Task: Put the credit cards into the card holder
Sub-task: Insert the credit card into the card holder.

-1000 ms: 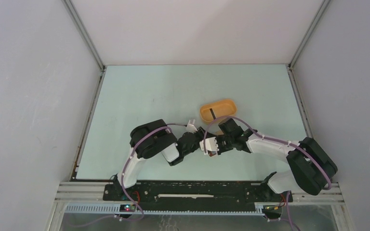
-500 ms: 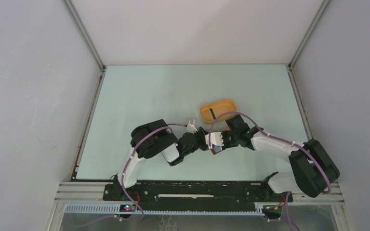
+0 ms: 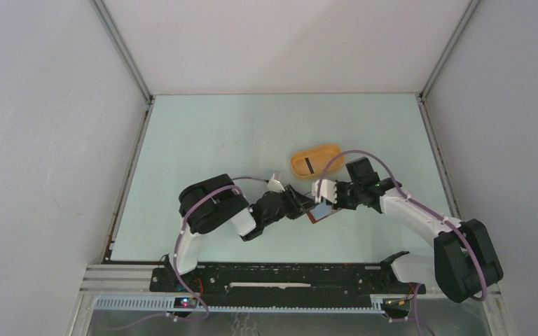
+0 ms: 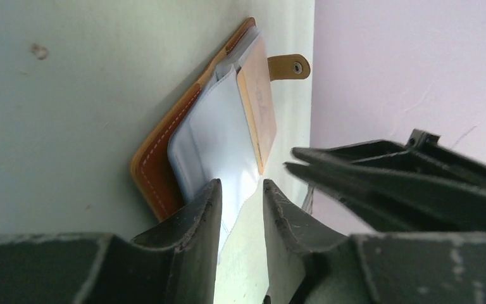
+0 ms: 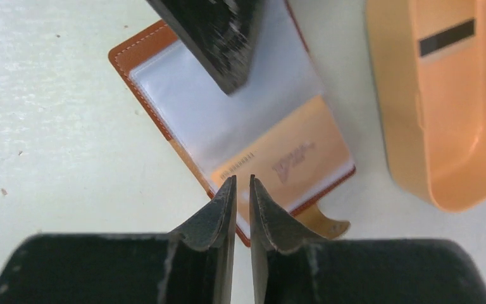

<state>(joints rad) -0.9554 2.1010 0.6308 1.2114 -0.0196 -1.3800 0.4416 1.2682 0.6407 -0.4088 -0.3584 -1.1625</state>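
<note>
The card holder (image 3: pixel 322 214) lies open on the table, its reddish-brown leather edge (image 5: pixel 140 58) around clear sleeves. A tan printed card (image 5: pixel 291 158) sits in one sleeve and shows in the left wrist view (image 4: pixel 259 107). My left gripper (image 4: pixel 242 190) is slightly open at the holder's near end (image 4: pixel 158 171), with a clear sleeve's edge against one finger. One left finger (image 5: pixel 218 38) lies over the sleeves. My right gripper (image 5: pixel 242 180) is shut and empty, just above the holder's snap side. One card with a dark stripe (image 5: pixel 446 37) lies in the orange tray.
The orange-yellow oval tray (image 3: pixel 329 155) stands just behind the holder, also in the right wrist view (image 5: pixel 405 126). Both grippers (image 3: pixel 307 204) (image 3: pixel 322 199) meet over the holder. Grey walls enclose the table on three sides.
My right gripper has moved slightly to the right, still just above the holder. The left gripper has stayed at the holder.
</note>
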